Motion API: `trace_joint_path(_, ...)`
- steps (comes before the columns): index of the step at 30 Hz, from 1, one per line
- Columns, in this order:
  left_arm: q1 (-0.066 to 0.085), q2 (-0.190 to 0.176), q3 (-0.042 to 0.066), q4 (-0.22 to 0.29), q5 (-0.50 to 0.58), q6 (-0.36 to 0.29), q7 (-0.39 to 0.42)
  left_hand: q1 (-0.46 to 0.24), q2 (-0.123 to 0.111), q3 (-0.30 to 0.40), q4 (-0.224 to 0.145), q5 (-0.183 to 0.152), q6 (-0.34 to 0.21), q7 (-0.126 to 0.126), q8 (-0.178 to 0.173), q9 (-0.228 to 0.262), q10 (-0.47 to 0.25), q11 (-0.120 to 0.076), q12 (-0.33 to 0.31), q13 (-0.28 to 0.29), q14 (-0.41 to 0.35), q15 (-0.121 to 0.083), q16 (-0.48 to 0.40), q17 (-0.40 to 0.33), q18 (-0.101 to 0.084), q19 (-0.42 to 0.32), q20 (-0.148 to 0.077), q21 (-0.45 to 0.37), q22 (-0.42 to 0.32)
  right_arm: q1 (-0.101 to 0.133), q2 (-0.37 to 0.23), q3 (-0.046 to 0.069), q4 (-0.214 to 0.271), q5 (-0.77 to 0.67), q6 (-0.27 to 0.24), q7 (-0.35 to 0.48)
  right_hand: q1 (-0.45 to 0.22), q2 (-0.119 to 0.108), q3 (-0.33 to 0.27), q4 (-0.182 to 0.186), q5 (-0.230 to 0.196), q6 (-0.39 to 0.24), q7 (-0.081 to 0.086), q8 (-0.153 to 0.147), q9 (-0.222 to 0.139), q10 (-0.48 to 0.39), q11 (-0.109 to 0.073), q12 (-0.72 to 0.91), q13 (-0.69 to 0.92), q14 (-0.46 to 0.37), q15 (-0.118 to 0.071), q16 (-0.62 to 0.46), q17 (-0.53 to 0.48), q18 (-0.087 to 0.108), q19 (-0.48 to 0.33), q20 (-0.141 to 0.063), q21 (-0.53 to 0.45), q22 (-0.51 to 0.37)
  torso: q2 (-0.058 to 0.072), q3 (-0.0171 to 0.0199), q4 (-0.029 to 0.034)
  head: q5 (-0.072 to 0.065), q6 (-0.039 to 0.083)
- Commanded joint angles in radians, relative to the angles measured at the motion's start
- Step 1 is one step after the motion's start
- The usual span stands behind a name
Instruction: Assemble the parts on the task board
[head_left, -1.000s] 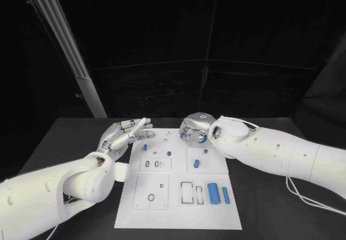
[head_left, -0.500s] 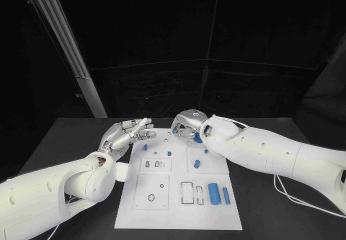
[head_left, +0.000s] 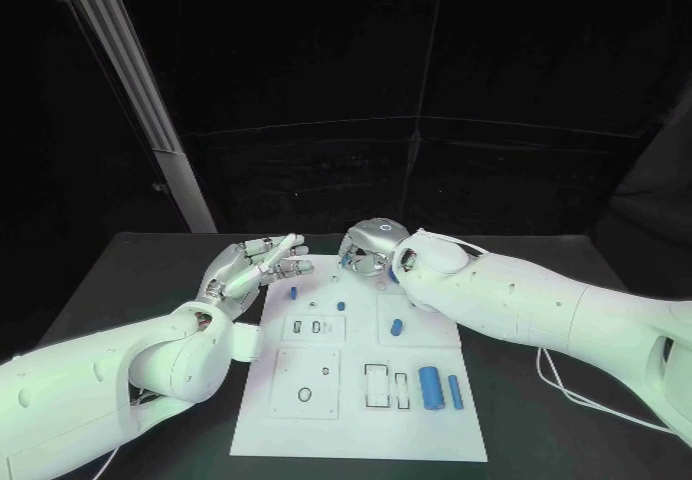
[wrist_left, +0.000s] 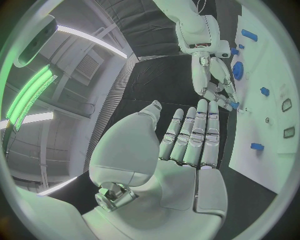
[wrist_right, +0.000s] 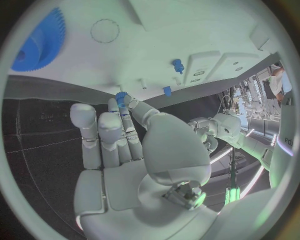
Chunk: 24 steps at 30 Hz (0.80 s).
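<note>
While right hand (wrist_right: 125, 150) pinches small blue part (wrist_right: 120, 96), task board (head_left: 361, 420) below

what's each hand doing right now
Left hand: open, fingers straight, holding nothing, raised beside the task board.
Right hand: pinching a small blue part at its fingertips, at the board's far edge.

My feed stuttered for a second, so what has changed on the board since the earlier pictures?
The right hand has moved toward the robot's left along the far edge of the task board; it now pinches a small blue part at its fingertips. The left hand stayed raised and open beside the board, and the blue parts lying on the board kept their places.
</note>
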Motion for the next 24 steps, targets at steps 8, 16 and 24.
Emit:
trace_joint_path(8, 0.006, 0.001, 0.001, 0.005, -0.002, 0.013, 0.004, -0.001, 0.012, 0.0, -0.008, -0.001, 0.0, 0.047, -0.007, -0.001, -0.003, 0.006, -0.005, -0.001, -0.006, 0.0, -0.005, -0.001, 0.004, 0.0, 0.005, -0.005, -0.001, 0.003, 0.023, 0.001, -0.023, -0.013, 0.015, -0.006, 0.003, -0.01, 0.003, 0.004, -0.006, 0.002, 0.004, 0.005, 0.0, -0.001, 0.005, -0.006, 0.0, -0.003, -0.001, 0.006, 0.001, -0.005, -0.006, -0.002, 0.004, 0.002, 0.004, -0.0024, 0.002, 0.001, -0.006)
trace_joint_path(16, 0.008, 0.004, 0.001, 0.004, -0.002, 0.014, 0.003, -0.001, 0.012, 0.0, -0.008, -0.001, 0.0, 0.047, -0.007, -0.001, -0.003, 0.006, -0.005, -0.001, -0.006, 0.0, -0.005, -0.001, 0.004, 0.0, 0.005, -0.005, -0.001, 0.003, 0.041, 0.001, -0.047, -0.021, 0.019, -0.012, 0.001, -0.015, 0.005, 0.007, -0.007, -0.001, 0.004, 0.004, 0.0, -0.004, 0.005, -0.007, 0.0, -0.004, 0.0, 0.006, 0.0, -0.005, -0.008, -0.002, 0.005, 0.001, 0.004, -0.0034, 0.0022, 0.001, -0.007)
trace_joint_path(24, 0.012, 0.004, 0.001, 0.006, -0.002, 0.017, 0.001, 0.0, 0.012, 0.0, -0.01, -0.001, -0.001, 0.047, -0.008, -0.001, -0.004, 0.007, -0.006, -0.002, -0.007, 0.001, -0.006, -0.002, 0.004, 0.0, 0.005, -0.006, -0.002, 0.003, 0.054, 0.001, -0.064, -0.032, 0.035, -0.022, -0.005, -0.036, 0.017, 0.02, -0.014, -0.025, 0.011, 0.001, -0.003, -0.032, 0.012, -0.009, -0.002, -0.015, 0.005, -0.014, -0.037, 0.0, -0.029, 0.003, -0.006, -0.025, 0.004, -0.0037, 0.0012, 0.003, -0.007)
